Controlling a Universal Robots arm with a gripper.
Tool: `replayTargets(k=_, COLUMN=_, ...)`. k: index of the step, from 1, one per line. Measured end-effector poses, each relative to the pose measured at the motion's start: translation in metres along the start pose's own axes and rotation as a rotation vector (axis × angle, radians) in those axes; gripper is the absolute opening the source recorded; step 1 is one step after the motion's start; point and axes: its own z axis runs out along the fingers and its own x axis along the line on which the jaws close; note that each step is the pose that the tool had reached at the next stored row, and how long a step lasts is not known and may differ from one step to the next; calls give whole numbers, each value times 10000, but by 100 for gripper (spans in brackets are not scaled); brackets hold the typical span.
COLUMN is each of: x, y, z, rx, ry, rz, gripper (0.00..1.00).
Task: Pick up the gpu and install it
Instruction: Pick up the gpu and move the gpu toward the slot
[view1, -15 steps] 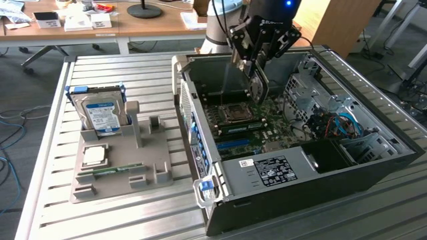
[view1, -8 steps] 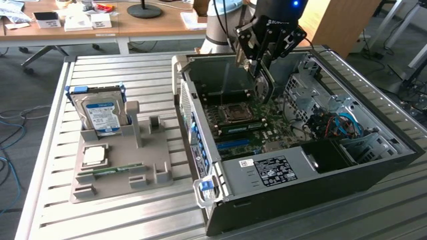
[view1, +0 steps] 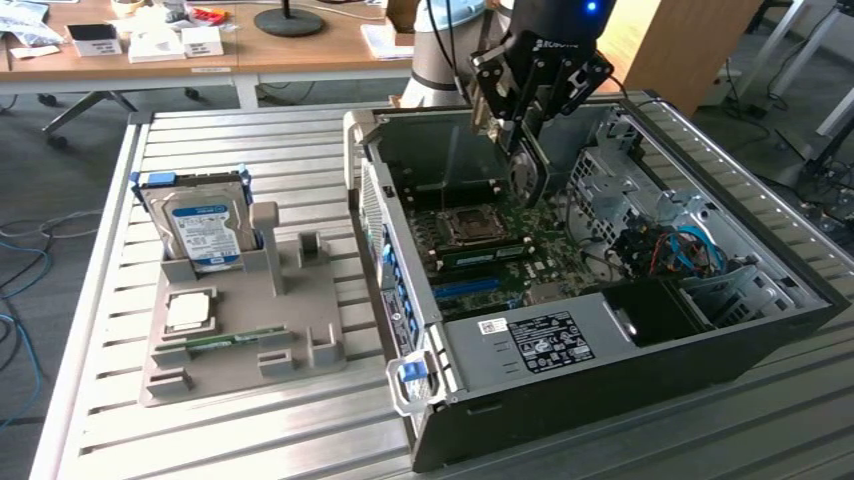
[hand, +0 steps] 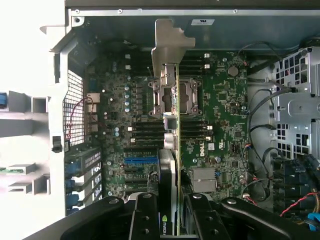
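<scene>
My gripper (view1: 527, 125) hangs over the open computer case (view1: 747, 330) and is shut on the gpu (view1: 531, 170). The card is held on edge, tilted slightly, above the green motherboard (view1: 534, 260). In the wrist view the gpu (hand: 172, 150) shows edge-on as a thin strip between my black fingers (hand: 145, 217). Its silver end bracket (hand: 167, 50) points toward the case's wall at the top of that view. The card hangs above the CPU socket (hand: 185, 97) and the slots; I cannot tell whether it touches the board.
A grey parts holder (view1: 314, 345) on the slatted table, at the exterior view's left, carries a hard drive (view1: 200, 230), a CPU chip (view1: 187, 310) and a memory stick (view1: 234, 338). Inside the case are a power supply (view1: 561, 340), a drive cage (view1: 607, 170) and coloured cables (view1: 681, 250).
</scene>
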Motion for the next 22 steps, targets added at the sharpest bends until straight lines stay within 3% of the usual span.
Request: replayTargets(k=22, x=-297, y=14, z=7, rx=0, ry=0, rz=1, gripper=27)
